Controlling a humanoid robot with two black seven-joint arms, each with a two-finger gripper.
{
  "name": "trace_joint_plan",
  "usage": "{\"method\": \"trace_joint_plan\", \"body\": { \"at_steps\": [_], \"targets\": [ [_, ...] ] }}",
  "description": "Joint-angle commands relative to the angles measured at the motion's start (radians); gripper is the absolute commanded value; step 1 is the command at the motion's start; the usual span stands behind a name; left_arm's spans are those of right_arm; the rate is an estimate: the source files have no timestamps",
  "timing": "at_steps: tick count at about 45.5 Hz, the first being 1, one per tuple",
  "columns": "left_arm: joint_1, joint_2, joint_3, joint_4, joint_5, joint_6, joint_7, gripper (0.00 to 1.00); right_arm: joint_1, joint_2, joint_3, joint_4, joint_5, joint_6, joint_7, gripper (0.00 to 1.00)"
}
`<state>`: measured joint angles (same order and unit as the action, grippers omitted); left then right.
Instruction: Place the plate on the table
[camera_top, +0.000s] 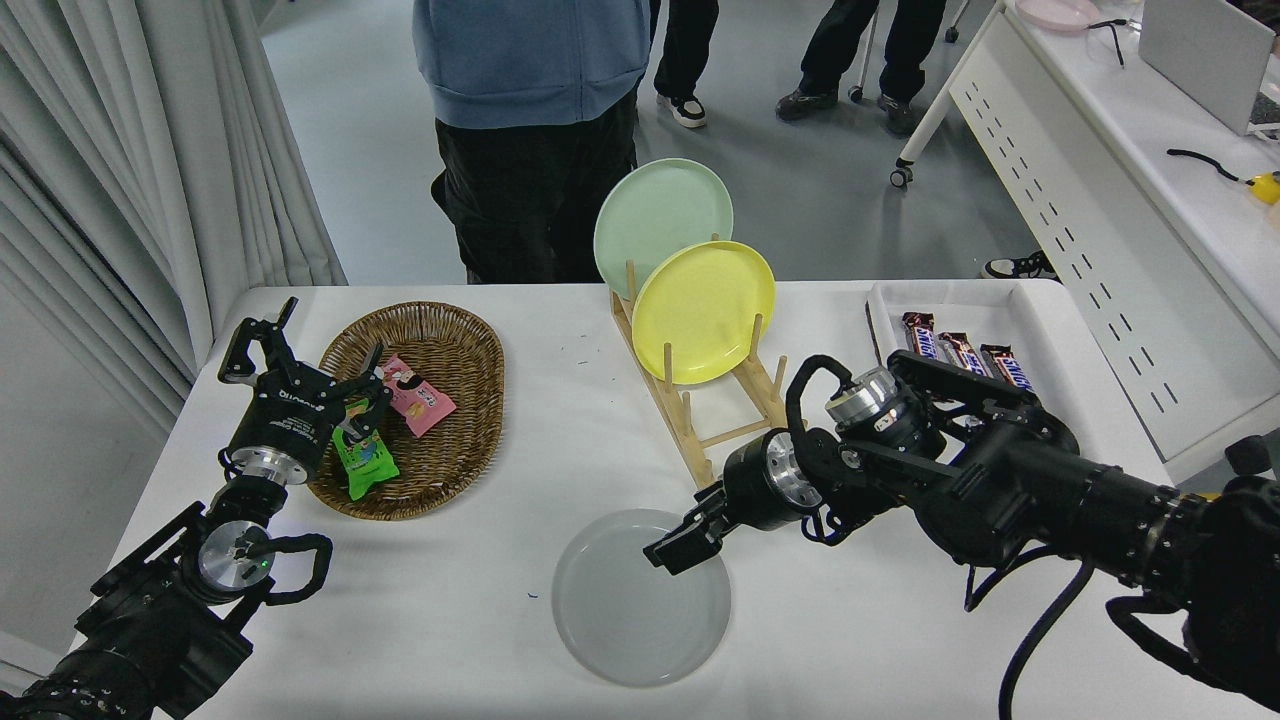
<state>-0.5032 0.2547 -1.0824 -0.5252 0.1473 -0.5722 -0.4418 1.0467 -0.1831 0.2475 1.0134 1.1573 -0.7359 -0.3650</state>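
1. The round, plain light grey plate (640, 610) lay flat on the large white rectangular table (450, 620), near its front edge and just in front of the wooden peg dish rack (705, 415).
2. The right black gripper (678, 545) hung over the far right part of the plate, its fingers drawn close together with nothing between them (whether they touched the plate's surface could not be told).
3. The right arm reached in from the lower right, passing in front of the white tray of brown-wrapped chocolate bars (960, 350).
4. The left black gripper (300, 365) sat parked at the lower left, beside the oval woven wicker basket (440, 330), with its fingers spread wide and empty.
5. The basket held 2 visible snack packets, 1 green (362, 455) and 1 pink (420, 400).
6. In the rack, 2 plates stood on edge: a yellow round plate (703, 312) in front and a pale green round plate (650, 215) behind it.
7. A person in a blue top and dark trousers (530, 130) stood at the table's far side.
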Motion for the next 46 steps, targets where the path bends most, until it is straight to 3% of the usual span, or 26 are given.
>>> {"method": "trace_joint_plan", "body": {
  "at_steps": [1, 14, 24, 31, 40, 46],
  "targets": [
    [0.0, 0.0, -0.001, -0.001, 0.0, 0.0, 0.0, 1.0, 0.087, -0.073, 0.0, 0.119, 0.001, 0.119, 0.0, 0.99],
    [0.0, 0.0, 0.001, 0.001, 0.0, 0.0, 0.0, 1.0, 0.156, -0.156, -0.023, 0.142, -0.008, 0.392, 0.005, 0.99],
    [0.0, 0.0, -0.001, -0.001, 0.0, 0.0, 0.0, 1.0, 0.202, -0.208, -0.005, 0.131, -0.086, 0.536, 0.011, 0.99],
    [0.0, 0.0, 0.001, 0.001, 0.0, 0.0, 0.0, 1.0, 0.234, -0.23, 0.029, 0.134, -0.128, 0.583, 0.012, 0.99],
    [0.0, 0.0, -0.001, 0.001, 0.0, 0.0, 0.0, 1.0, 0.205, -0.242, 0.13, 0.117, -0.378, 0.59, 0.017, 1.0],
    [0.0, 0.0, -0.001, -0.001, 0.0, 0.0, 0.0, 1.0, 0.147, -0.239, 0.208, 0.068, -0.462, 0.604, 0.077, 1.0]
  ]
}}
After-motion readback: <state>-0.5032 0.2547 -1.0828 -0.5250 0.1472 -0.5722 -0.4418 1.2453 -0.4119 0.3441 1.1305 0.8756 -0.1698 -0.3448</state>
